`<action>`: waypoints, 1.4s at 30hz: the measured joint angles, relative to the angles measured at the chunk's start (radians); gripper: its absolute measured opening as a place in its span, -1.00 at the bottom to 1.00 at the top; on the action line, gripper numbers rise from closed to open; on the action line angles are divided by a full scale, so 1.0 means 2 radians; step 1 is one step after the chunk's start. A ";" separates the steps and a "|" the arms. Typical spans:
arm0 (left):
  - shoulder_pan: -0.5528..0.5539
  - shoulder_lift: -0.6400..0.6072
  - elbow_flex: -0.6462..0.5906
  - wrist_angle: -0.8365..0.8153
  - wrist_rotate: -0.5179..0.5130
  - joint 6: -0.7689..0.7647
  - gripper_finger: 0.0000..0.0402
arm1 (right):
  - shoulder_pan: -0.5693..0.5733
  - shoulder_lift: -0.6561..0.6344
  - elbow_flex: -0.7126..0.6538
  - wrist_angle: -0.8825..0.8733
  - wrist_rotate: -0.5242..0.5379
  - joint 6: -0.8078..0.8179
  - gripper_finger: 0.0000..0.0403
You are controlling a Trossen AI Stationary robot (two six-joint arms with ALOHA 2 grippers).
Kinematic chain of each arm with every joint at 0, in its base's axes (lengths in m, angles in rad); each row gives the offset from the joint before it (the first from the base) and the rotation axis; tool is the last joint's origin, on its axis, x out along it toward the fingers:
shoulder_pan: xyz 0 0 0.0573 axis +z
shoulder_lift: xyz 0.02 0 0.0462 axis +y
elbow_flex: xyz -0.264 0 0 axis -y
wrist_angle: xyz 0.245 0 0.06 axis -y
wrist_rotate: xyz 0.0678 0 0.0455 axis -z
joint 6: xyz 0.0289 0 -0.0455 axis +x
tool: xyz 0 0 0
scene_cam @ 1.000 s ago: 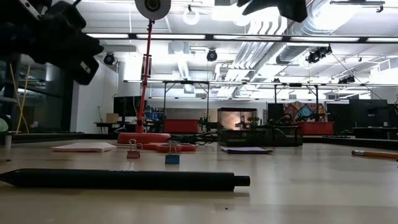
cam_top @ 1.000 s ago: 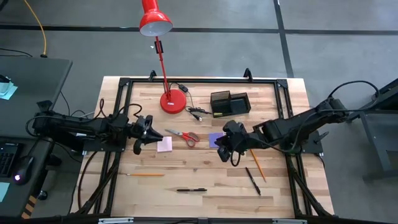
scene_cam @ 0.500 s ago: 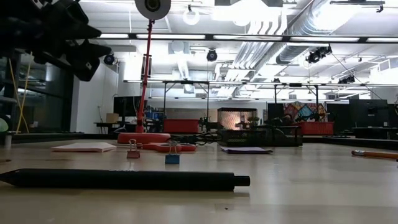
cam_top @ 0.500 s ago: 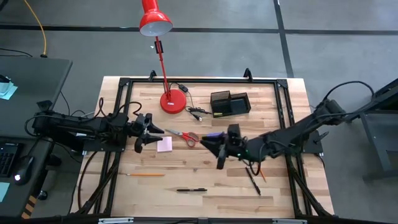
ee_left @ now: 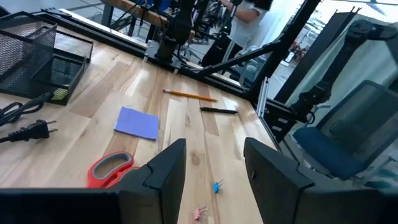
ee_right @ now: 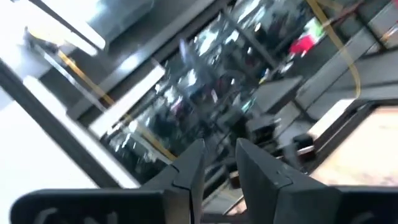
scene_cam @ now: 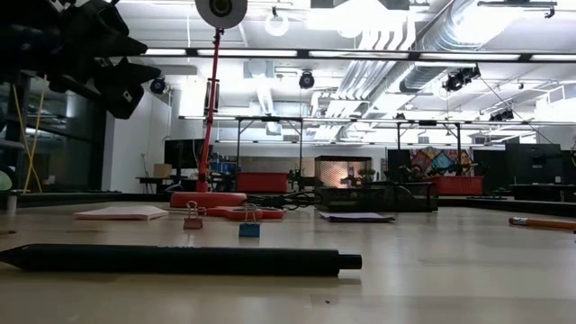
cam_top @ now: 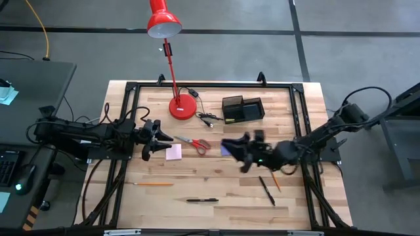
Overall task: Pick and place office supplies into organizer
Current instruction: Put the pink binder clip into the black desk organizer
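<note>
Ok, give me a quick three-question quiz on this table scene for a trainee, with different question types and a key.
1. True or false: the pink sticky-note pad lies inside the organizer.
2. Which lies nearest the left gripper? A pink pad, B black pen, C lamp base.
3. Fill in: the red-handled scissors lie between the pink pad and the ___ pad.

Key: 1 false; 2 A; 3 purple.

Right gripper swung up off purple pad; left fingers spread.

Left hand open, hovering — right hand narrow gap, tilted upward.
</note>
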 joint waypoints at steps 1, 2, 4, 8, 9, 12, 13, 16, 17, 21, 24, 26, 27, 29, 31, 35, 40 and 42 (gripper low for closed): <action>0.000 0.000 0.000 0.000 0.000 0.000 -0.25 | 0.006 -0.012 -0.025 0.030 0.016 -0.012 -0.59; 0.000 0.000 0.000 0.000 0.001 -0.002 -0.25 | 0.014 -0.025 -0.050 0.061 0.033 -0.029 -0.59; 0.000 0.000 0.000 0.000 0.002 -0.004 -0.25 | 0.030 -0.048 -0.096 0.144 0.062 -0.068 -0.59; 0.000 0.000 0.000 0.000 0.008 0.016 -0.25 | 0.058 -0.091 -0.166 0.194 0.131 -0.120 -0.59; 0.000 0.000 0.000 0.000 0.009 0.028 -0.25 | 0.063 -0.103 -0.178 0.193 0.154 -0.122 -0.59; 0.000 0.011 0.012 -0.010 0.022 0.086 -0.25 | 0.075 -0.136 -0.210 0.192 0.201 -0.123 -0.59; 0.000 0.019 0.019 -0.017 0.025 0.102 -0.25 | 0.077 -0.146 -0.219 0.189 0.208 -0.127 -0.59; 0.000 0.055 0.048 -0.057 0.025 0.137 -0.25 | 0.083 -0.177 -0.242 0.189 0.218 -0.134 -0.59; 0.000 0.072 0.059 -0.070 0.024 0.148 -0.25 | 0.086 -0.187 -0.248 0.189 0.217 -0.135 -0.59; -0.002 0.159 0.114 -0.098 0.014 0.209 -0.25 | 0.095 -0.220 -0.262 0.185 0.215 -0.150 -0.59; -0.007 0.230 0.149 -0.128 -0.008 0.227 -0.25 | 0.105 -0.237 -0.264 0.181 0.216 -0.177 -0.59; -0.011 0.280 0.167 -0.132 -0.003 0.225 -0.25 | 0.112 -0.247 -0.264 0.182 0.216 -0.194 -0.59; -0.014 0.303 0.175 -0.131 0.002 0.220 -0.25 | 0.116 -0.251 -0.264 0.181 0.216 -0.202 -0.59; -0.025 0.347 0.194 -0.130 0.005 0.202 -0.25 | 0.125 -0.260 -0.264 0.181 0.216 -0.222 -0.59; -0.043 0.385 0.214 -0.128 0.000 0.192 -0.25 | 0.135 -0.269 -0.264 0.181 0.216 -0.242 -0.59; -0.089 0.447 0.267 -0.127 -0.018 0.178 -0.25 | 0.150 -0.287 -0.264 0.181 0.227 -0.276 -0.59; -0.140 0.505 0.332 -0.185 -0.091 0.168 -0.25 | 0.171 -0.315 -0.264 0.181 0.259 -0.319 -0.59; -0.149 0.522 0.345 -0.210 -0.115 0.138 -0.25 | 0.179 -0.325 -0.264 0.182 0.260 -0.334 -0.59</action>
